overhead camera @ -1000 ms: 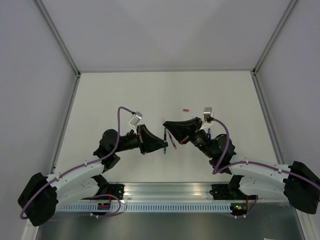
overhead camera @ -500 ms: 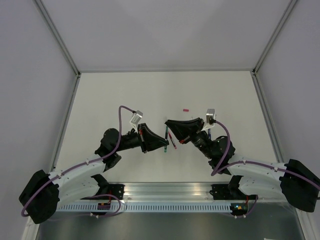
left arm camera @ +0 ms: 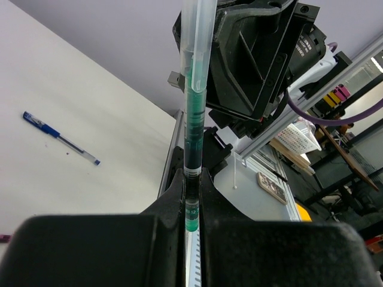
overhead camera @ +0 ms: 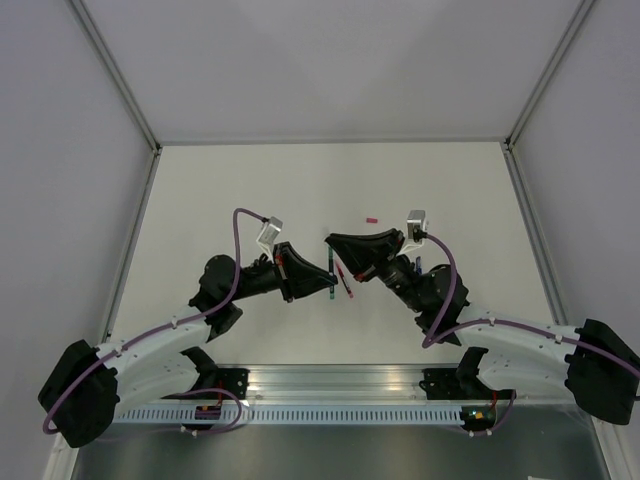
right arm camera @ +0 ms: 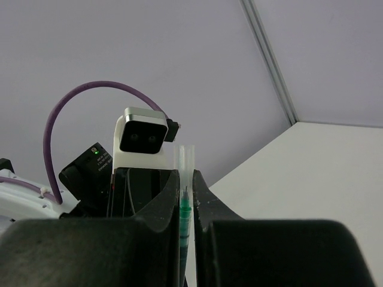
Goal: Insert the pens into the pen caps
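My left gripper [left arm camera: 191, 179] is shut on the barrel of a green pen [left arm camera: 193, 119], which points up and away from it. The pen's tip sits inside a clear pen cap [left arm camera: 194, 30]. My right gripper [right arm camera: 187, 179] is shut on that clear cap [right arm camera: 187, 156], and the green tip [right arm camera: 185, 209] shows inside it between the fingers. In the top view the left gripper [overhead camera: 326, 283] and right gripper [overhead camera: 335, 245] have their tips close together over the table's middle, above the table. A red pen [overhead camera: 344, 281] lies just under them.
A red pen cap [overhead camera: 371, 217] lies on the white table behind the right gripper. A blue pen [left arm camera: 60, 139] lies on the table, by the right arm in the top view [overhead camera: 418, 266]. Grey walls stand on three sides.
Both grippers have shifted slightly towards the back of the table while staying close together. The right gripper has kept about the same distance from the left one.
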`<state>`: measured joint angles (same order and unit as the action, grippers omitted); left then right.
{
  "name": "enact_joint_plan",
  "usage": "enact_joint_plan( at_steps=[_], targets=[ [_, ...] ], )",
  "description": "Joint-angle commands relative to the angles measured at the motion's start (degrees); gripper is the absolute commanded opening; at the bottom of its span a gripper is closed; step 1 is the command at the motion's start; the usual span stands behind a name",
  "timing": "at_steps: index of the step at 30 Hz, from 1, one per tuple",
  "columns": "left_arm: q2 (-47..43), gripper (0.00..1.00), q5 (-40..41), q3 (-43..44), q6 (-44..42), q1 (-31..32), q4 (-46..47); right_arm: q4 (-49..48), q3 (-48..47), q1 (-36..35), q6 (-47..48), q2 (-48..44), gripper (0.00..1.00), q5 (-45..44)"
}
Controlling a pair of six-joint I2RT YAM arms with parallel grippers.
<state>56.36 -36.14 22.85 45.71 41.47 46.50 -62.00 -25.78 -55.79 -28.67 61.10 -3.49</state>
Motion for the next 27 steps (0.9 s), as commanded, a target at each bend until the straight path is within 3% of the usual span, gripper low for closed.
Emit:
enact_joint_plan(
  at_steps=[1,9,15,27],
  targets=[
    [0.15,0.02,0.47,3.43,-1.59,-0.69,4.30,4.94,-4.27,-1.16,0.63,-0.98,0.00,4.79],
    [-0.11,0.02,-1.91,4.13,-3.26,-0.69,2.72,12.24,-8.58,-1.08,0.37,-0.02,0.00,7.88],
    [-0.20,0.02,-2.00,4.22,-3.53,-0.69,2.81,11.81,-8.76,-1.16,-1.83,0.77,0.00,10.60],
    [0.77,0.02,-2.27,4.48,-3.97,-0.78,2.01,21.65,-13.77,-1.08,-1.39,-0.19,0.00,9.82]
  ],
)
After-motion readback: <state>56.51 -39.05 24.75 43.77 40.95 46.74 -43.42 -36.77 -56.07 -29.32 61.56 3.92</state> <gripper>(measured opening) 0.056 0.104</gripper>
